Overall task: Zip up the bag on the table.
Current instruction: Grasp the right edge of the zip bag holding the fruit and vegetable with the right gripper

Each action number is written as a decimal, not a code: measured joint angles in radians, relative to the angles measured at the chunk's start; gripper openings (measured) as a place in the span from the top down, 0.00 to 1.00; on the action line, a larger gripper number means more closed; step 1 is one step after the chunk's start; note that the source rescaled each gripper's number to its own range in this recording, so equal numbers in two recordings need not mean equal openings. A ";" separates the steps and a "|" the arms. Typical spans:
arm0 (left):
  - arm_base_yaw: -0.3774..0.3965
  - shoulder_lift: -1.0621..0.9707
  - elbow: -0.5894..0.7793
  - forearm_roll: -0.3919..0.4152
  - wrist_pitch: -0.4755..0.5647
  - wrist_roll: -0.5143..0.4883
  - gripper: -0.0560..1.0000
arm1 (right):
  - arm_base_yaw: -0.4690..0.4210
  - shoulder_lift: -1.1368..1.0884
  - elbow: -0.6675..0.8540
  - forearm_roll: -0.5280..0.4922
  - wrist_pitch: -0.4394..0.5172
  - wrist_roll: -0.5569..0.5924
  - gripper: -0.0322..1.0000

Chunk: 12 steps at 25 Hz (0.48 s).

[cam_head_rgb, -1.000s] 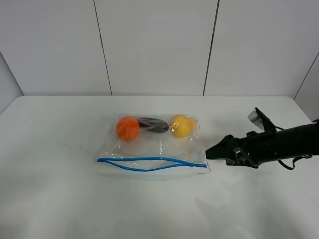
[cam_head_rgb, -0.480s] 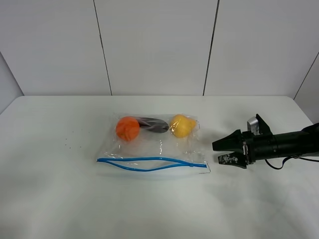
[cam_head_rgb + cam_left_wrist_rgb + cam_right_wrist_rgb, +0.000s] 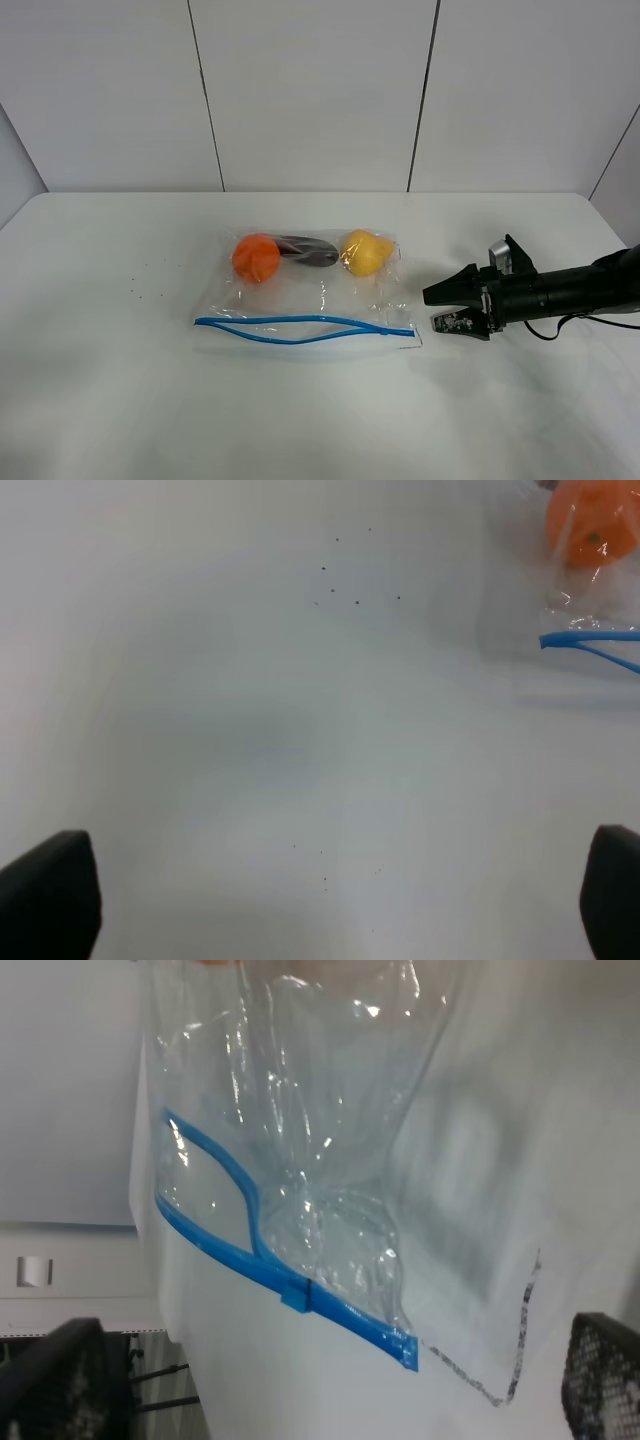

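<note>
While the wide white flat tabletop [image 3: 120, 380] carries the clear crinkly plastic zip bag [image 3: 320, 295] near its middle, blue zipper strip [image 3: 300, 330] gaping, the right gripper [image 3: 432, 309] hovers just beside its corner, jaws apart and empty; the left gripper [image 3: 328, 895] is likewise spread, holding nothing.

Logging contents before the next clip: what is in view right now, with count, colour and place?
table: one, white, fills the foreground
wall: one, white panels, behind the table
bag: one, clear, flat mid-table
zipper strip: one, blue, bag's near edge, mostly gaping
ball: one, orange, in the bag, left
dark item: one, dark purple, in the bag, middle
yellow item: one, yellow, in the bag, right
specks: several, dark, on the table left of the bag
right gripper: one, black, open, right of the bag, apart
left gripper: one, black, open, above bare table left of the bag
</note>
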 joint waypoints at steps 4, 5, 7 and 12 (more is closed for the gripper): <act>0.000 0.000 0.000 0.000 0.000 0.000 0.00 | 0.000 0.000 0.000 0.023 0.000 0.002 0.00; 0.000 0.000 0.000 0.000 0.000 0.000 0.00 | 0.000 0.000 0.000 0.032 0.000 0.003 0.00; 0.000 0.000 0.000 0.000 0.000 0.000 0.00 | 0.000 0.000 0.000 0.043 0.000 0.004 0.00; 0.000 0.000 0.000 0.000 0.000 0.000 0.00 | 0.000 0.016 0.000 0.053 0.004 0.014 0.00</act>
